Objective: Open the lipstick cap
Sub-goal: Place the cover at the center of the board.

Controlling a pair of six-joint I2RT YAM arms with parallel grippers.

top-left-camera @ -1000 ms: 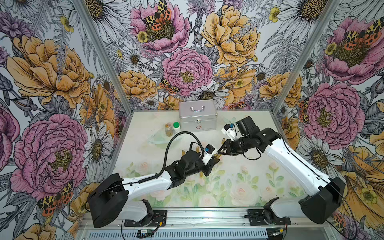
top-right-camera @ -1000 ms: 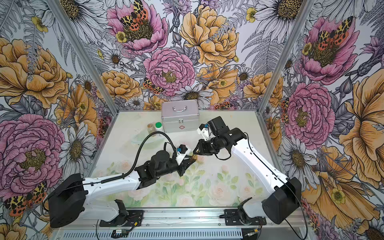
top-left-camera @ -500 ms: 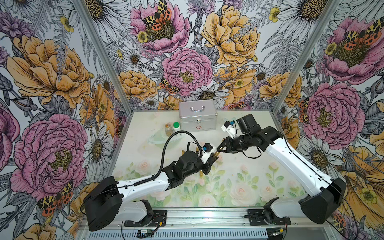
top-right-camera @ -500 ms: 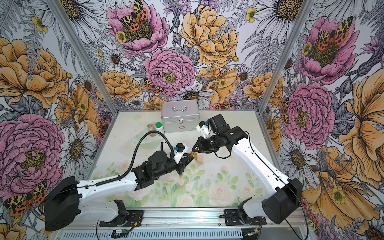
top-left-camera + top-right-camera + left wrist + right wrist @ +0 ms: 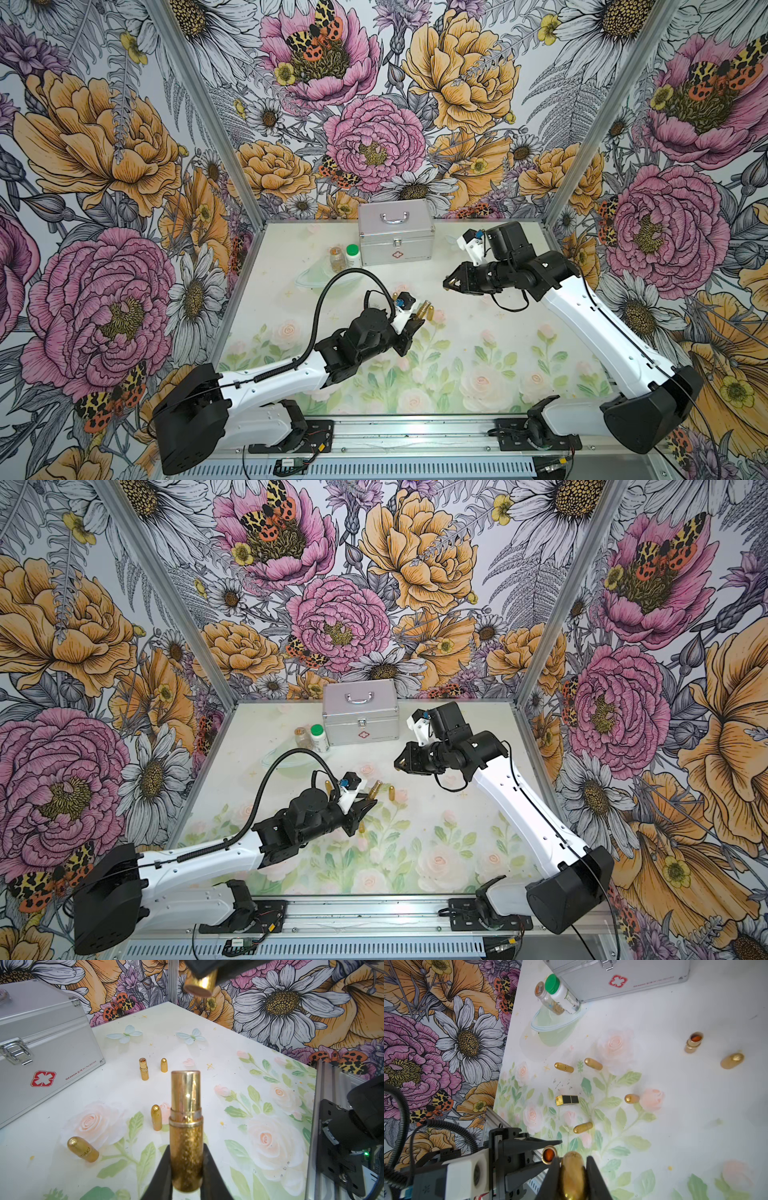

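Separation shows between the two halves of the task's lipstick. The left claw [image 5: 186,1147] is clamped narrow on the glittery gold cylindrical lipstick tube [image 5: 186,1126]. Its black fingers pinch the textured lower barrel, and the smooth uncapped sleeve juts out beyond the tips, above the floral-printed bench [image 5: 124,1088]. The right claw [image 5: 572,1158] is closed just as narrowly on the smooth gold bullet-shaped cap [image 5: 572,1176], rounded end pointing outward. In both top views the two claws hang well apart over the middle of the bench, the right one nearer the back. The right wrist view shows orange-red colour inside the tube's open mouth.

A silvery metal case with a red cross [image 5: 395,237] sits at the back of the bench, with a white bottle with a green lid [image 5: 352,255] and a small clear jar [image 5: 336,257] just beside it. Several other gold capsules [image 5: 563,1067] lie scattered on the bench, and one uncapped gold tube [image 5: 143,1069] stands upright.
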